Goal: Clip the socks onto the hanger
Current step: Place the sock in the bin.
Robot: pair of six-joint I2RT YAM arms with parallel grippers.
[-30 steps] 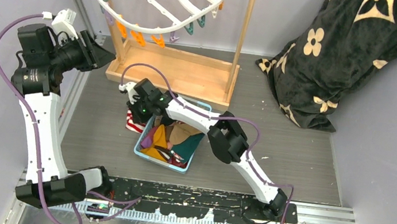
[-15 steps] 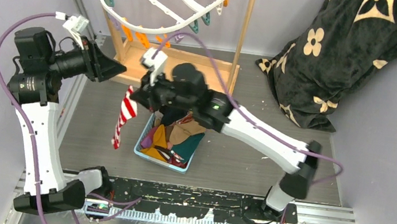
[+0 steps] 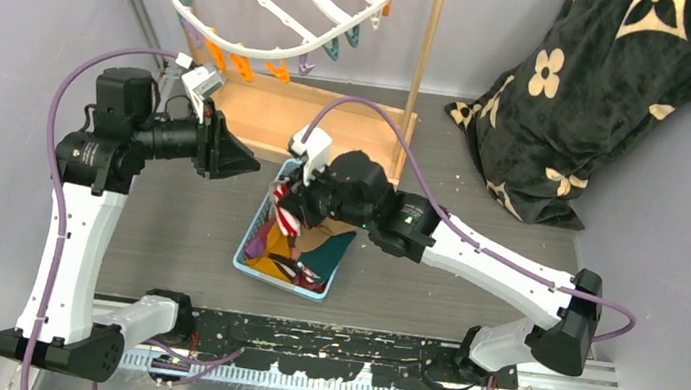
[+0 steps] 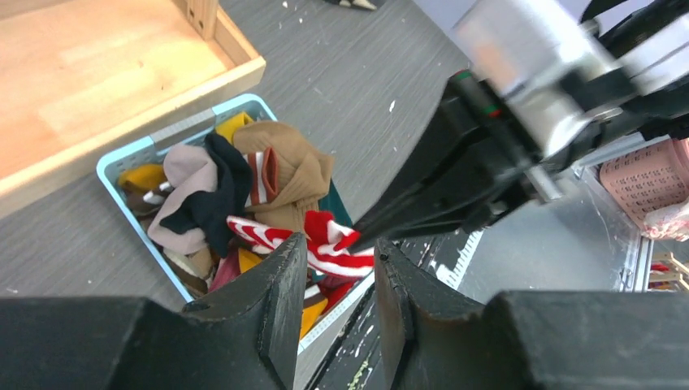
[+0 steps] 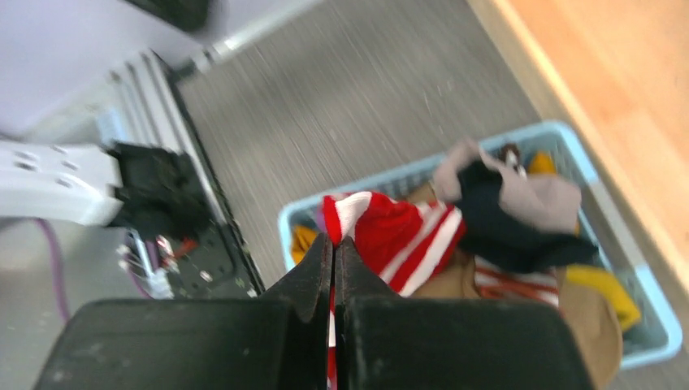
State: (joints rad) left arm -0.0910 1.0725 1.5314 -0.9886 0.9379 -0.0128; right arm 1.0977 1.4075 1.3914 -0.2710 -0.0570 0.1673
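Over the light blue plastic basket (image 3: pixel 277 283), the right gripper (image 3: pixel 287 202) has its jaws pressed flat together on the red-and-white striped fabric sock (image 3: pixel 285 213), pinching it up off the heap of other socks (image 3: pixel 310 241), mustard, tan-brown, black and teal, that fills the basket. From the top the striped sock is a short bunched strip, its long axis running from the pinch down and slightly toward the near side, its lower end hanging over the far left part of the basket. From the left wrist it stretches crosswise, left to right, sagging in folds. Just to its left, the left gripper (image 3: pixel 247 159) sits level and aims rightward at the sock, its jaws partly apart with a clear gap between the black fingers (image 4: pixel 272 284); whether they touch the fabric I cannot tell. Up at the far left the white plastic oval hanger (image 3: pixel 250 49) hangs tilted, cross bars showing inside it, with small orange and teal clips (image 3: pixel 242 66) dangling round its rim, well apart from the sock. It hangs from the light wooden stand frame (image 3: pixel 330 127), whose flat base sits just beyond the basket. Everything rests on a grey wood-grain tabletop (image 3: pixel 516 248), pale lilac-grey walls close both sides, a large black blanket patterned with cream flowers (image 3: pixel 618 90) slumps in the far right corner, and a scuffed black strip and metal rail (image 3: pixel 560 370) run along the near edge by the arm bases.
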